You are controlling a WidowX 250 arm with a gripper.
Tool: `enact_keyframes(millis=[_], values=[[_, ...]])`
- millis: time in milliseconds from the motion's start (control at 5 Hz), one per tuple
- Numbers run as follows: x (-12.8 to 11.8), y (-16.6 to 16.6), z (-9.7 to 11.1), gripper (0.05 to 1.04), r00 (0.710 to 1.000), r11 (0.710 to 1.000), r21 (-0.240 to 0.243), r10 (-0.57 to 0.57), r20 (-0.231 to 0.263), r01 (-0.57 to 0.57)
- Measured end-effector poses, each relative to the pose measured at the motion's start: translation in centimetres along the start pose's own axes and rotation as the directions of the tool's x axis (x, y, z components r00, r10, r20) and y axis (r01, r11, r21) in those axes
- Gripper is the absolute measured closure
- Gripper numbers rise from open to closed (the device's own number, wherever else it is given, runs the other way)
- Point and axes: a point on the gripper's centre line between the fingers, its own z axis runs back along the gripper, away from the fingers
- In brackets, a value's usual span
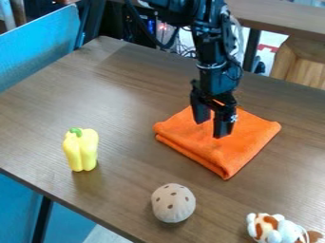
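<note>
Orange cloth (pixel 222 154), folded, right of centre on the table (pixel 127 95); the black gripper (pixel 212 128) is over its far part, fingers apart, contact indeterminate. Apparent step: alignment with the cloth; a grasp would require closure upon gathered fabric.

A black robot arm (pixel 215 61) is running off the far edge, its base lying out of view. Its gripper (pixel 212 127) is hiding part of an orange cloth (pixel 238 147); whether it is touching the cloth is escaping view. At near right, the bottom edge is cutting off a patched plush toy (pixel 273 228). Beyond the table (pixel 127 104), dark cables (pixel 181 43) are tangling too indistinctly to trace.
</note>
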Motion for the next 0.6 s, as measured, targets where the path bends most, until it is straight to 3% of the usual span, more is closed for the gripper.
enact_keyframes(millis=[200, 400, 600], values=[[0.8, 0.7, -0.5, 0.079, 0.997, 0.997, 0.035, 0.062, 0.046, -0.064], [0.5, 2.3, -2.3, 0.079, 0.981, 0.976, 0.1, 0.195, -0.017, -0.193], [0.1, 3.2, -2.6, 0.08, 0.944, 0.932, 0.188, 0.324, -0.055, -0.309]])
